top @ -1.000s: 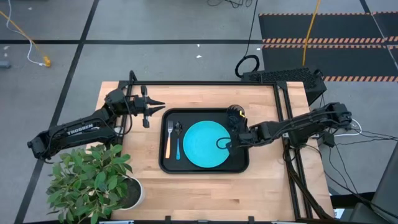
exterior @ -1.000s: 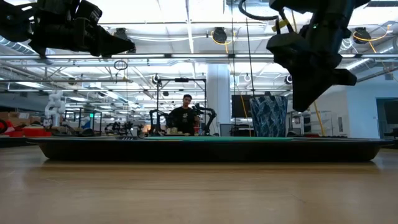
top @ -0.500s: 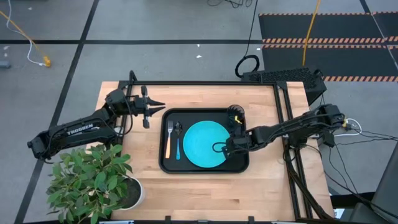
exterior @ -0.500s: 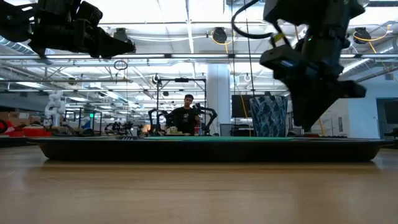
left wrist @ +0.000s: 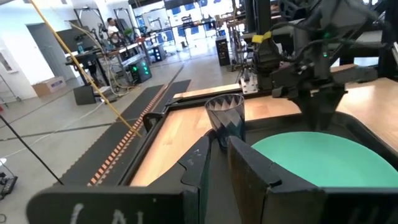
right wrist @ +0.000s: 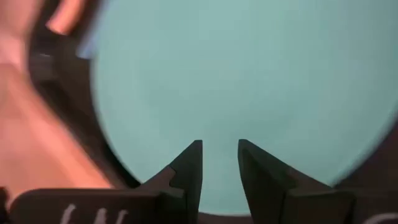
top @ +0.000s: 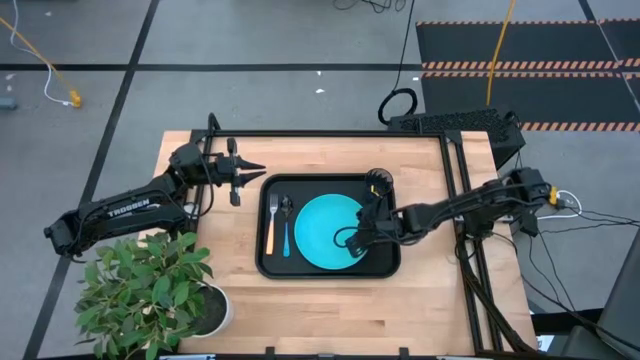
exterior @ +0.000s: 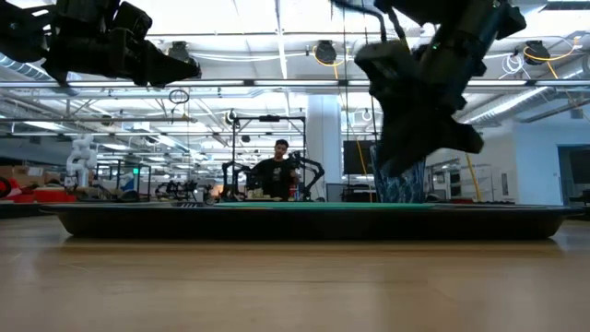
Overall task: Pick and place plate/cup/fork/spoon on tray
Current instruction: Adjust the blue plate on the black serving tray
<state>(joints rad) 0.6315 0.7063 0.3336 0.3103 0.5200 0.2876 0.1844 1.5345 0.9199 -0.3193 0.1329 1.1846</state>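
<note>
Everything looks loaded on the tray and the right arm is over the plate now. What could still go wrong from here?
1. The right gripper hangs low over the plate; a sweep could nudge it toward the fork and spoon beside it.
2. The cup stands in the tray corner right behind that arm, so pulling back carelessly might tip it.
3. The left gripper waits near the tray's rim, clear for now.

Matt plate [top: 325,232], wood table [top: 430,295] (pale grain)
</note>
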